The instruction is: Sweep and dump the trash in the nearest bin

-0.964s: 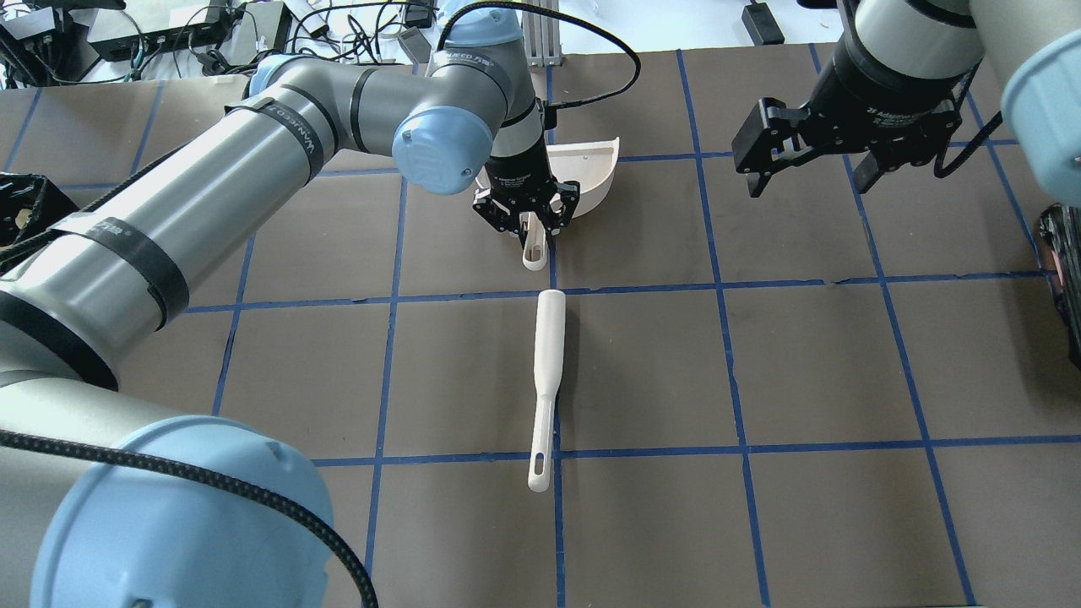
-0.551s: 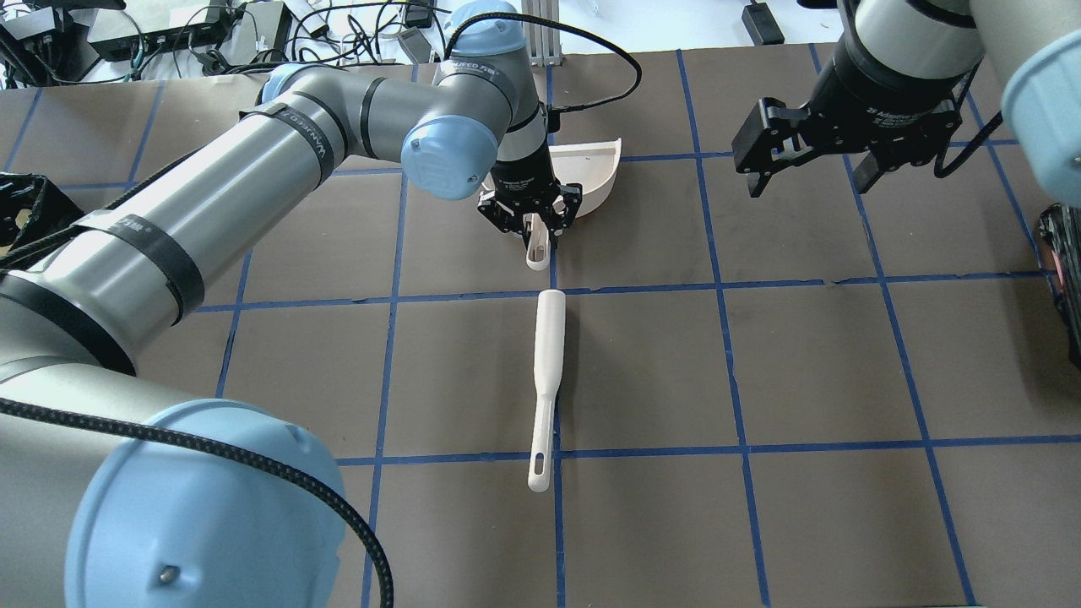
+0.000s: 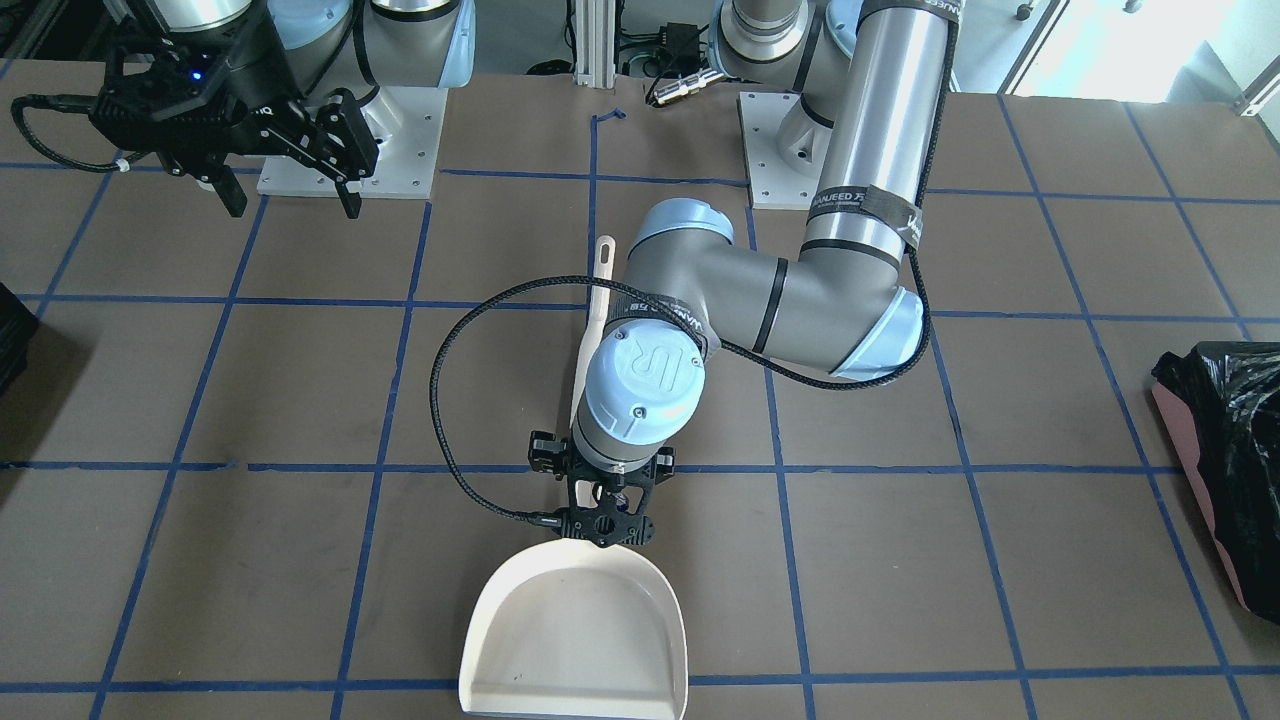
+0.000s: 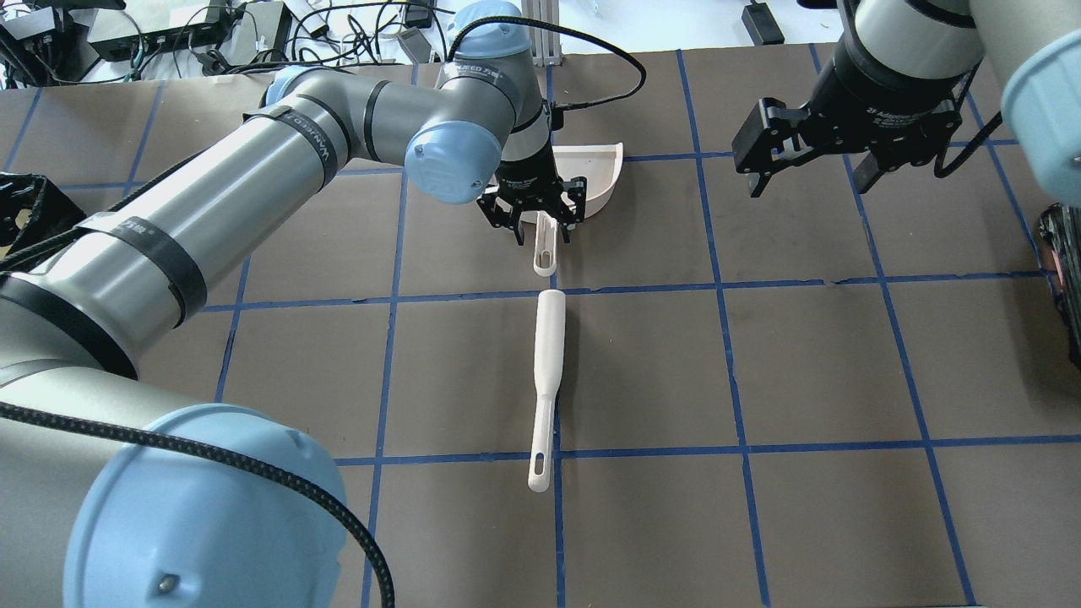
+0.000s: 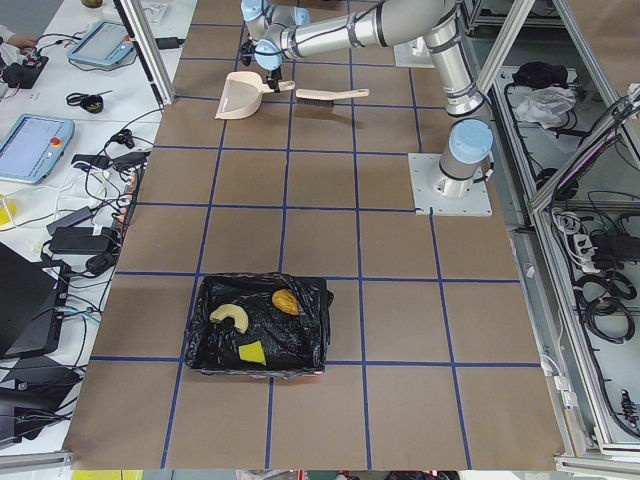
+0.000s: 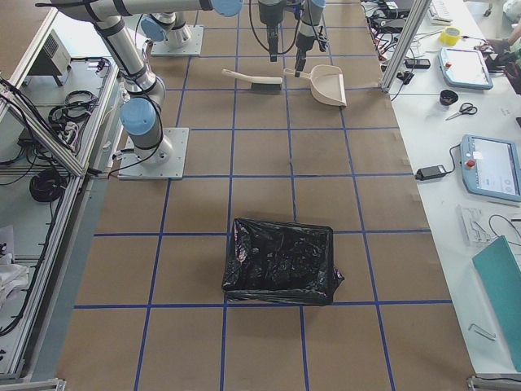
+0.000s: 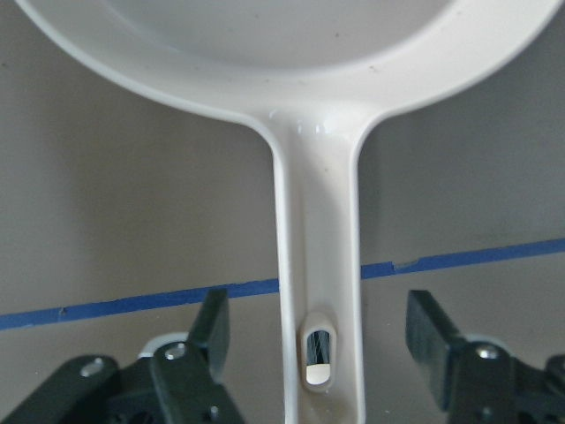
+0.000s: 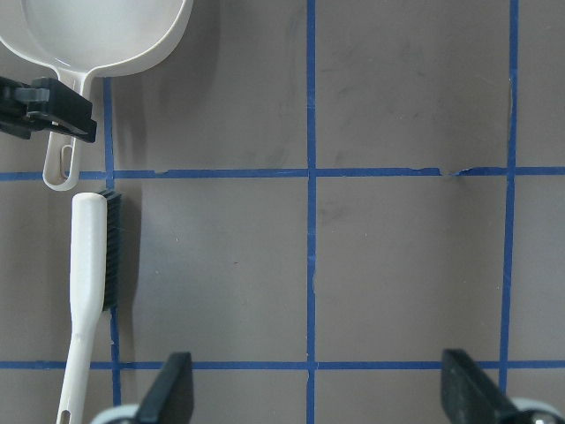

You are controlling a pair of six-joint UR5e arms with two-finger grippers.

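Observation:
The cream dustpan [image 3: 575,640] lies empty on the table, also in the overhead view [image 4: 591,173]. My left gripper [image 4: 542,232] is open, its fingers [image 7: 212,327] on either side of the dustpan handle [image 7: 318,265] without touching it. My right gripper [image 4: 811,186] is open and empty, hovering at the far right. The bin [image 5: 260,335], lined with a black bag, holds the croissant [image 5: 231,316], the bread roll [image 5: 285,300] and the yellow block [image 5: 252,352].
A white-handled brush [image 4: 547,371] lies along the table's middle line, its head just short of the dustpan handle. A second black-bagged bin [image 6: 281,261] stands toward the table's right end. Blue tape lines grid the brown table.
My left gripper has shifted slightly over the dustpan handle, and its jaws now stand wider apart. The dustpan moved a little with it. The right arm and brush have not moved.

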